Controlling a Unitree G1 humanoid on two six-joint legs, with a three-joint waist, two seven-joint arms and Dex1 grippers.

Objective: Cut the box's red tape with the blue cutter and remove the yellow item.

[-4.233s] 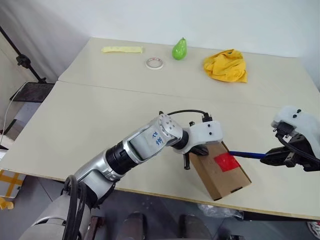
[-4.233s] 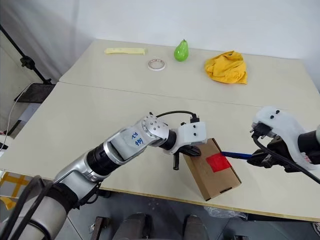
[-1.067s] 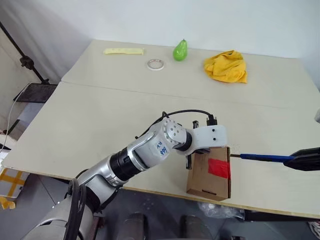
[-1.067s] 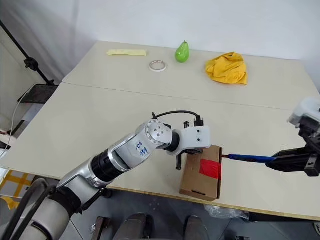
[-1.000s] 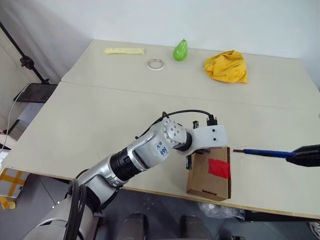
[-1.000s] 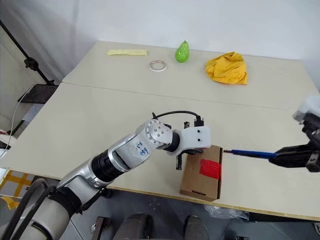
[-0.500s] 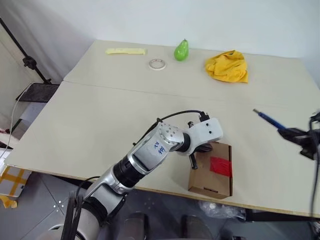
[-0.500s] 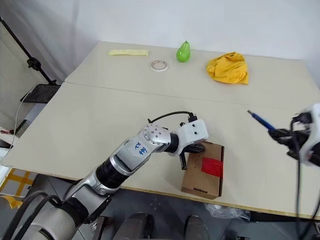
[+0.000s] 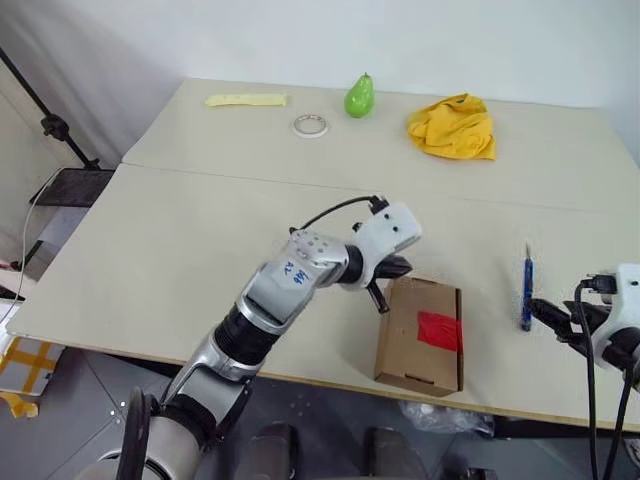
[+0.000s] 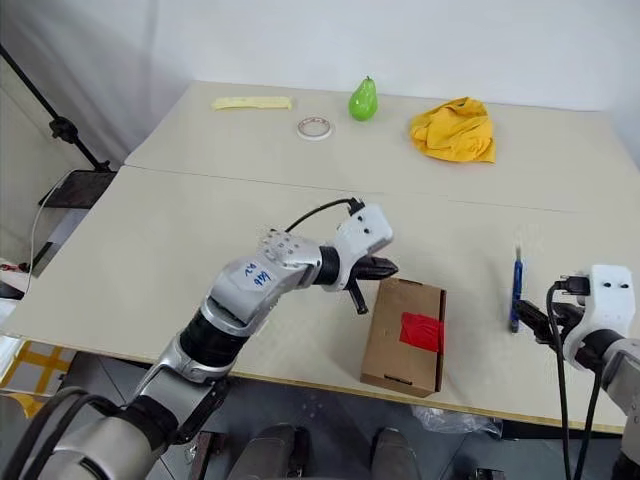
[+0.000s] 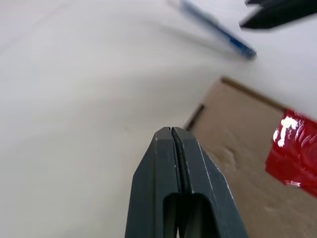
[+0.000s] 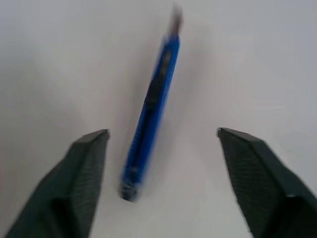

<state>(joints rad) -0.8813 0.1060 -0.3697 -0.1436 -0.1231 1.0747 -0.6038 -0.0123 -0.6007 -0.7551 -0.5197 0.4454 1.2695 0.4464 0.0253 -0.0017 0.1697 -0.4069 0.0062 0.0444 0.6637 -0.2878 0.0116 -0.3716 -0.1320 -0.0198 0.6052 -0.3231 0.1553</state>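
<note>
The blue cutter (image 12: 151, 108) lies on the table (image 9: 200, 230) between the right gripper's (image 12: 163, 144) spread fingers. The left gripper (image 11: 172, 136), fingers pressed together, hovers beside the box (image 9: 420, 335), whose red tape (image 9: 438, 329) faces up.

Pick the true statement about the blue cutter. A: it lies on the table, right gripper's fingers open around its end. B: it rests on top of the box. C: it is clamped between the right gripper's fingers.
A: the blue cutter lies flat on the table, with the right gripper spread wide, not gripping it.
</note>
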